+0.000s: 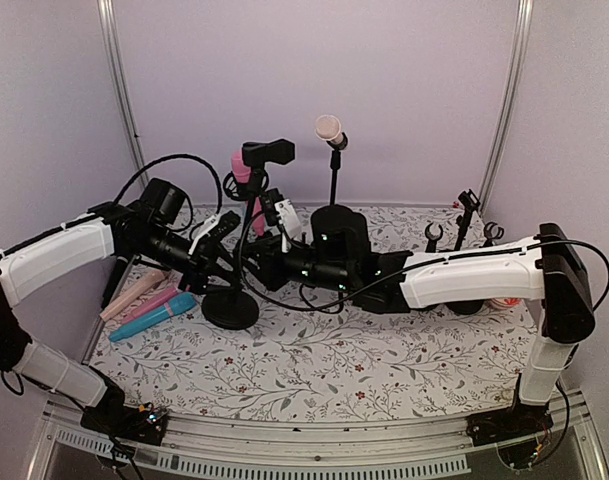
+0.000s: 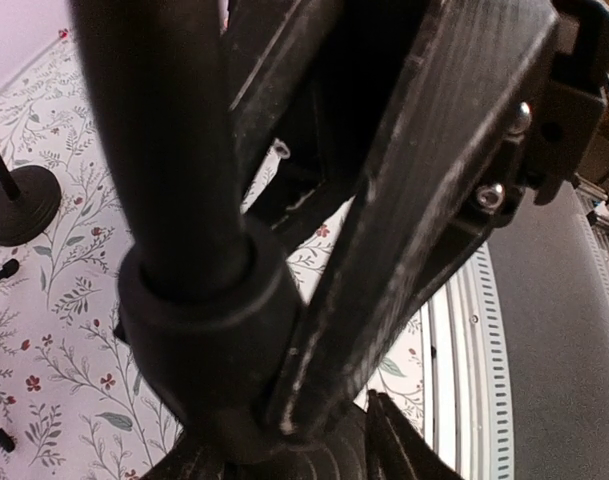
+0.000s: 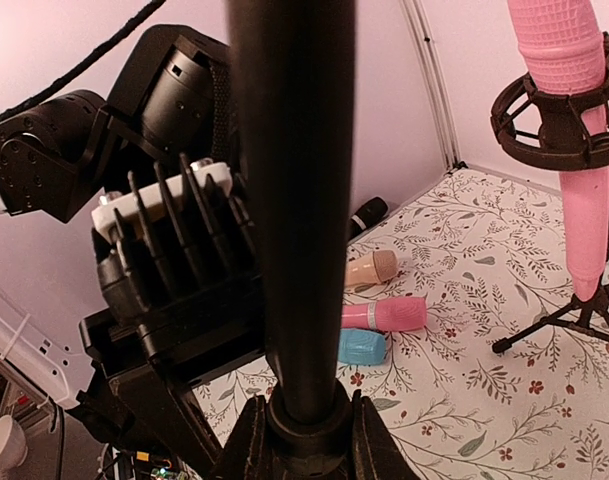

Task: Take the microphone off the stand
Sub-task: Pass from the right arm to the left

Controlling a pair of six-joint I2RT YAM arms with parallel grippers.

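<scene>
watching both arms crowd the black stand (image 1: 230,308) toward the left edge of the surface. right gripper (image 3: 304,440) has its jaws clamped tight on the stand's pole. left gripper (image 1: 220,266) is pressed up by the same pole, but honestly can't tell if its jaws are gripping it. black microphone (image 1: 269,152) sits on top of the stand.

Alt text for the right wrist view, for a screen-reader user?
A black stand pole fills the centre, clamped at the bottom by the right gripper. Behind it, the left gripper; at right, a pink microphone in a shock mount, with loose microphones on the floral cloth.
</scene>
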